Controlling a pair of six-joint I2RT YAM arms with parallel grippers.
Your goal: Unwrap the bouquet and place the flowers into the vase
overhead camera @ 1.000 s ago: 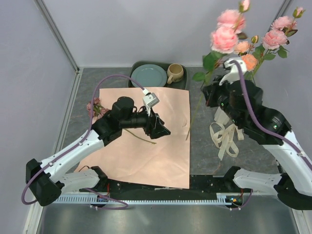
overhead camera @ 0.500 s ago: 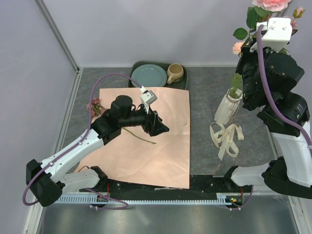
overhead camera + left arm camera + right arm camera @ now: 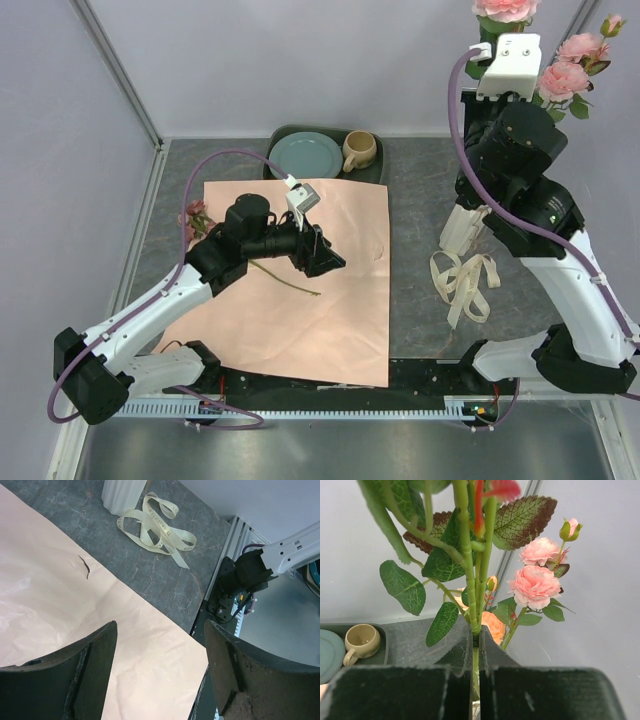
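Step in hand, as I judged it: unwrapping done, loading the vase underway. The flat salmon-pink wrapping paper sheet (image 3: 320,320) lay spread on the grey marbled table (image 3: 415,205), with the loose cream ribbon (image 3: 466,285) heaped just beside its right edge.

The right end effector (image 3: 475,650) was pressed together, pinching the green stem (image 3: 470,580) of a pink artificial rose (image 3: 563,78). The rose was held upright and high, above the tall cream-white ribbed vase (image 3: 461,228). The vase stood on the table near the ribbon, partly hidden by the right arm. The lower stem end was hidden, so I could not tell if it was inside the rim.

The left end effector (image 3: 160,627) was spread wide with nothing in it, hovering over the paper. One leftover green-stemmed flower with a mauve bloom (image 3: 197,218) lay partly under the left arm, its bloom at the paper's left edge.

Next move would call for lining the stem end up over the narrow scalloped rim, lowering straight down, then letting go. The stray flower would likely need a pickup after that.
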